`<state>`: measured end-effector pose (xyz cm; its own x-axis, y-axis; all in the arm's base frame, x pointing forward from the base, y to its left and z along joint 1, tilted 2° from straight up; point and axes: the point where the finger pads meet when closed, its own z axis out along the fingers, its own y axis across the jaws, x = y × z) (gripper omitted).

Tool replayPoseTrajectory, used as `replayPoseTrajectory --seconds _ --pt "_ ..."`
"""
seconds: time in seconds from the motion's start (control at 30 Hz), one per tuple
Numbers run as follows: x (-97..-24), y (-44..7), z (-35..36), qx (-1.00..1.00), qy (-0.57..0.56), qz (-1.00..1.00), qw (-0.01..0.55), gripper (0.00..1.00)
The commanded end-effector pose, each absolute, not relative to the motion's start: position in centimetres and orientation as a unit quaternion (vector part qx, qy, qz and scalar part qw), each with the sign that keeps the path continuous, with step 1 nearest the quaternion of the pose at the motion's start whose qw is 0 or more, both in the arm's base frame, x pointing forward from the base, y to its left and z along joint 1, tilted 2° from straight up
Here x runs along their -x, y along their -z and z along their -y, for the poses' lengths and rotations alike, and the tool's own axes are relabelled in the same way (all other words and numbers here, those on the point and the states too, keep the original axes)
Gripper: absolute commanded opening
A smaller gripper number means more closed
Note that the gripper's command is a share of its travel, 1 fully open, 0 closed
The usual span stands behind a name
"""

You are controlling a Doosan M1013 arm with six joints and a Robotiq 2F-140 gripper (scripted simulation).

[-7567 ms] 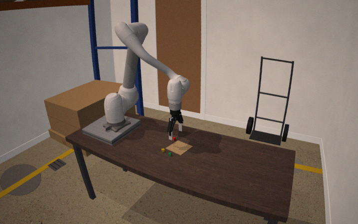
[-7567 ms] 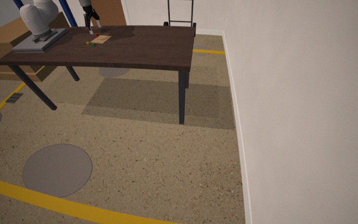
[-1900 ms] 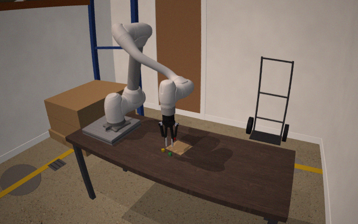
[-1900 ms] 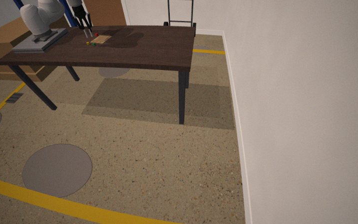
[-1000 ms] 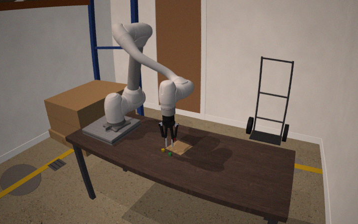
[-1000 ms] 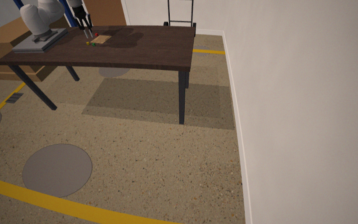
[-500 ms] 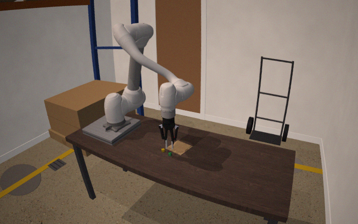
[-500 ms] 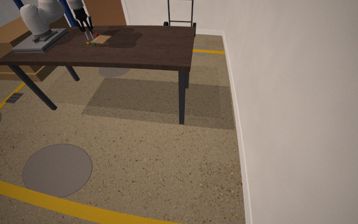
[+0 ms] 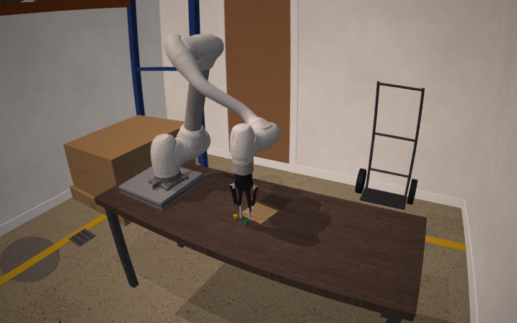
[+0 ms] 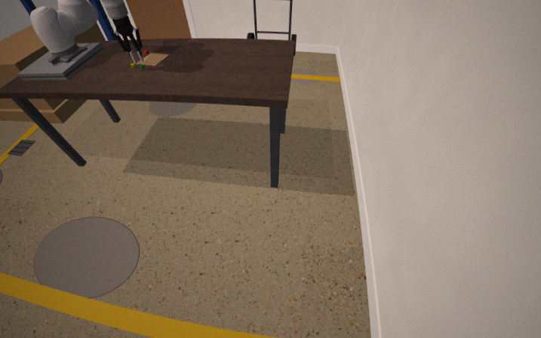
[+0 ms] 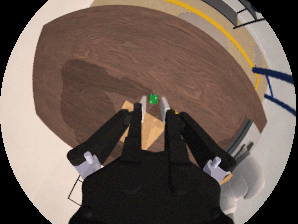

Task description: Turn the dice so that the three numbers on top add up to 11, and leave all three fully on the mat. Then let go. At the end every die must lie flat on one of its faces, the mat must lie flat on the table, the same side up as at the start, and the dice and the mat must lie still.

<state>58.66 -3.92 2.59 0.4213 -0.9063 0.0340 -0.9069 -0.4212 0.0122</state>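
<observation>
A small tan mat [image 9: 261, 213] lies on the dark table. A yellow die [image 9: 234, 216] and a green die [image 9: 245, 221] lie on the table just off the mat's near-left edge. A red die [image 10: 146, 52] sits by the mat's far-left side, partly hidden behind my fingers in the top view. My gripper [image 9: 244, 215] points straight down, its tips just above the table between the yellow and green dice. The fingers stand narrow but apart, with nothing between them. In the wrist view the green die [image 11: 153, 99] shows through the gap beyond the fingertips. The pips are too small to read.
The arm's grey base plate [image 9: 160, 185] stands at the table's far-left corner. Cardboard boxes [image 9: 115, 148] stand behind it. A hand truck [image 9: 389, 160] leans on the far wall.
</observation>
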Motion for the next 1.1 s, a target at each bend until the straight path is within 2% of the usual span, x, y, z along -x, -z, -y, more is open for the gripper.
replayPoseTrajectory --seconds 0.0,1.07 --pt "-58.67 -2.1 3.93 -0.843 -0.011 0.538 0.014 0.21" --pt "-58.67 -1.29 3.94 -0.843 -0.011 0.538 0.014 0.21"
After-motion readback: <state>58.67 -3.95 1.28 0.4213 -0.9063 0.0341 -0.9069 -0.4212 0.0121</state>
